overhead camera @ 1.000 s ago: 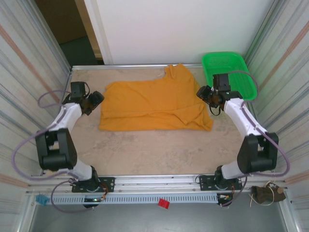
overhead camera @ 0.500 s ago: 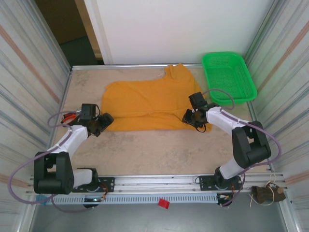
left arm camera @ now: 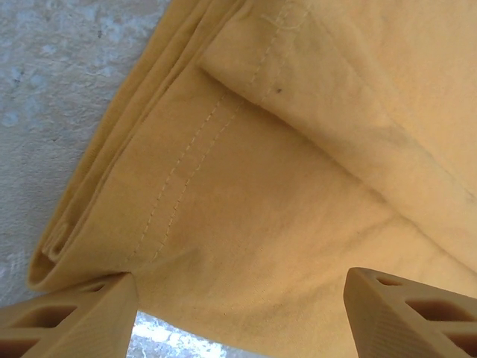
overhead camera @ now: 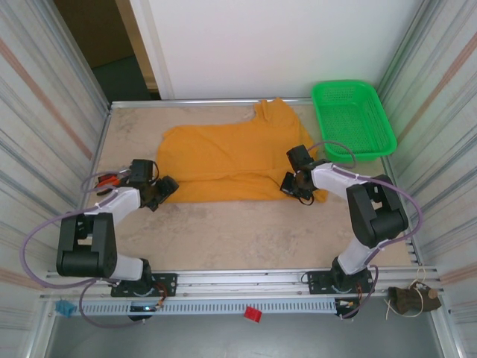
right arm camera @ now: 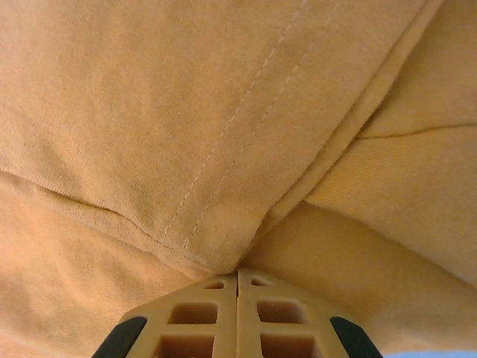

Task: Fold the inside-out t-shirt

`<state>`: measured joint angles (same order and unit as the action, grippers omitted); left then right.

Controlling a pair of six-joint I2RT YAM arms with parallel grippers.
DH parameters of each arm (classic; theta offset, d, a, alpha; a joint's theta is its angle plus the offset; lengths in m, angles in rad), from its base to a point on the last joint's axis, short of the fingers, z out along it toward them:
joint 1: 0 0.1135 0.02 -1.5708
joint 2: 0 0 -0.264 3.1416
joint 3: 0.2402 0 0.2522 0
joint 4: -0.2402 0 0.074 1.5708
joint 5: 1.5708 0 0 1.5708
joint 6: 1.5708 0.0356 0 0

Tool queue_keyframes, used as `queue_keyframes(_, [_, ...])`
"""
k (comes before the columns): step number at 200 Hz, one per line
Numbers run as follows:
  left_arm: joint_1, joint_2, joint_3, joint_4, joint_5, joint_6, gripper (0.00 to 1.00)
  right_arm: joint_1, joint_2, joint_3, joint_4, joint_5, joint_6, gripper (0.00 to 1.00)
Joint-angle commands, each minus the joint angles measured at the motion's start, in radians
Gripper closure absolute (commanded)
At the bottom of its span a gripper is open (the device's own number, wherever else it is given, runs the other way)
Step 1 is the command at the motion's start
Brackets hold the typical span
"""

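Observation:
The inside-out t-shirt (overhead camera: 223,153) lies flat and mustard yellow on the table, one sleeve pointing to the far edge. My left gripper (overhead camera: 165,188) is at its near left corner. In the left wrist view the gripper (left arm camera: 242,313) stands open, its fingers (left arm camera: 74,321) on either side of the layered corner of the t-shirt (left arm camera: 298,186). My right gripper (overhead camera: 292,186) sits at the shirt's near right edge. In the right wrist view the gripper (right arm camera: 238,272) is shut, and a stitched fold of the t-shirt (right arm camera: 186,112) creases into its tips.
A green plastic basket (overhead camera: 352,118) stands at the far right corner. Bare beige table (overhead camera: 238,231) stretches between the shirt and the arm bases. Corrugated walls close both sides.
Both arms came in from the shirt's sides to its near edge. The right gripper closed on the fabric; the left stayed open.

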<state>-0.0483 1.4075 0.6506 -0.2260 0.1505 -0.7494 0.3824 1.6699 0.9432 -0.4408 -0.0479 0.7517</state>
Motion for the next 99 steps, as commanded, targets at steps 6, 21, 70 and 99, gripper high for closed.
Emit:
queue_keyframes(6, [-0.004,0.010,0.020,0.011,-0.038,-0.015,0.27,0.005,-0.034,0.042,-0.035,0.014,0.000,1.00])
queue_keyframes(21, [-0.004,0.010,0.020,0.008,-0.047,-0.016,0.27,0.001,-0.066,0.059,-0.052,0.010,-0.005,1.00])
queue_keyframes(70, [-0.005,0.017,0.030,0.004,-0.045,-0.007,0.27,-0.041,-0.043,0.199,-0.068,-0.013,-0.032,1.00])
queue_keyframes(99, [-0.005,0.014,0.041,-0.009,-0.040,-0.001,0.27,-0.069,0.047,0.316,-0.091,-0.053,-0.037,1.00])
